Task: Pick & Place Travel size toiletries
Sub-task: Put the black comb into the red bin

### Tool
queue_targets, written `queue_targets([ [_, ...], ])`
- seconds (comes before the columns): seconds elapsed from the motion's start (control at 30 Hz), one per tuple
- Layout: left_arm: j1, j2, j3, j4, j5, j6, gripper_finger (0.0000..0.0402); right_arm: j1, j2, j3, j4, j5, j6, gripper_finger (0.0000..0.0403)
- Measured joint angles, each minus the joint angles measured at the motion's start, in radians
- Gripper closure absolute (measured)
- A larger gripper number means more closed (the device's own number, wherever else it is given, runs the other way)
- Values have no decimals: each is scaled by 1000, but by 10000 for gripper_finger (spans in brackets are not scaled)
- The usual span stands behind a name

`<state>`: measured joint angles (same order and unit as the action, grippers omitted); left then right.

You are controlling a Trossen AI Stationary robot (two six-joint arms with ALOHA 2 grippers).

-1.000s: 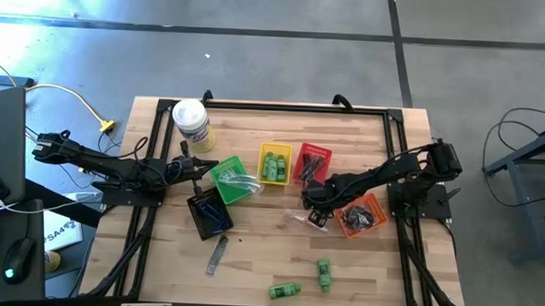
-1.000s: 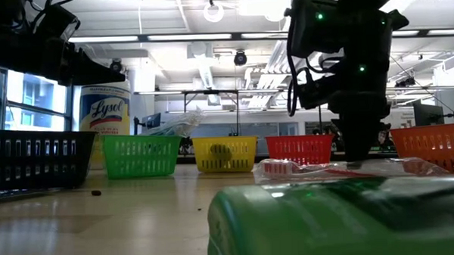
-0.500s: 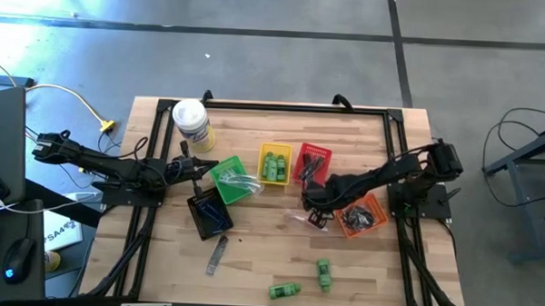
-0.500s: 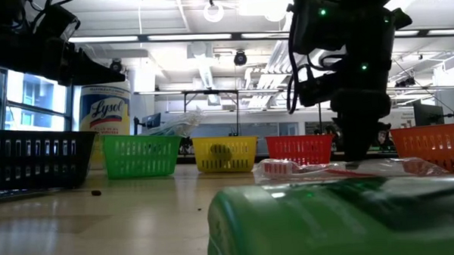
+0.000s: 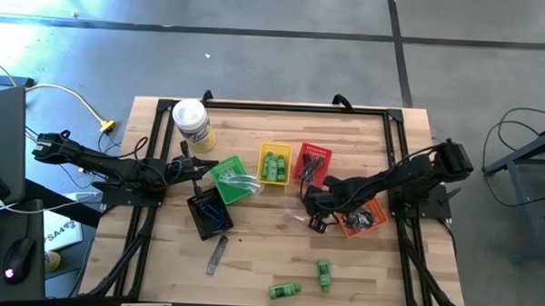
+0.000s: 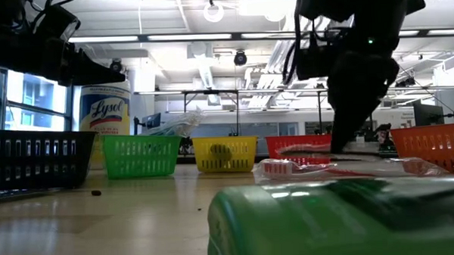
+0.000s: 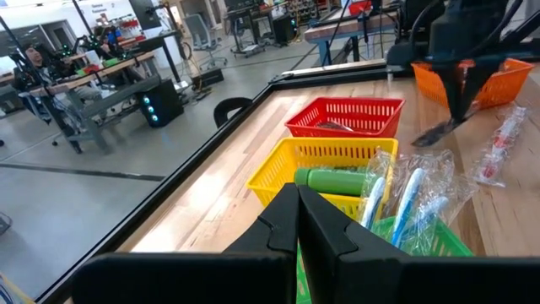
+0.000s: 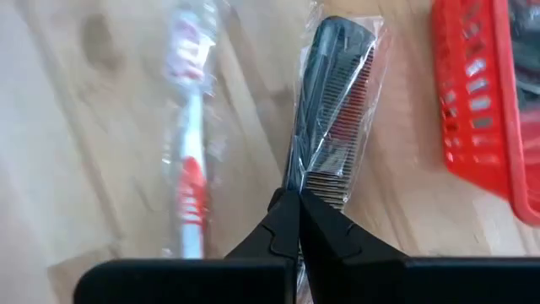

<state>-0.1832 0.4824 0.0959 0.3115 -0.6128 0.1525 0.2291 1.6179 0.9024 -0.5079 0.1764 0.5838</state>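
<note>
Right gripper (image 8: pixel 291 203): fingers pressed together, pinching a wrapped comb (image 8: pixel 327 110) near its middle, at table centre-right between the red basket (image 5: pixel 311 163) and orange basket (image 5: pixel 362 216).
Comb: dark, in clear wrap; long axis runs out on both sides of the fingertips; in the low view it hangs just above the tabletop, roughly level.
Toothbrush (image 8: pixel 187 135): wrapped, flat on the wood just beside the comb, nearly parallel.
Green bottles (image 5: pixel 323 272): toward 6 o'clock on the table.
Left gripper (image 7: pixel 298 221): fingers shut, empty, over the green basket (image 5: pixel 228 178) at 9 o'clock.
</note>
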Motion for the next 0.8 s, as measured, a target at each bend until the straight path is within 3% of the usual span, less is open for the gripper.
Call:
queue_targets([
  [0.53, 0, 0, 0, 0, 0, 0, 402, 63, -33, 3, 152, -21, -110, 401],
  [0.67, 0, 0, 0, 0, 0, 0, 402, 84, -33, 3, 258, -19, -183, 401],
  [0.8, 0, 0, 0, -1, 0, 0, 402, 100, -53, 3, 327, -78, -250, 401],
])
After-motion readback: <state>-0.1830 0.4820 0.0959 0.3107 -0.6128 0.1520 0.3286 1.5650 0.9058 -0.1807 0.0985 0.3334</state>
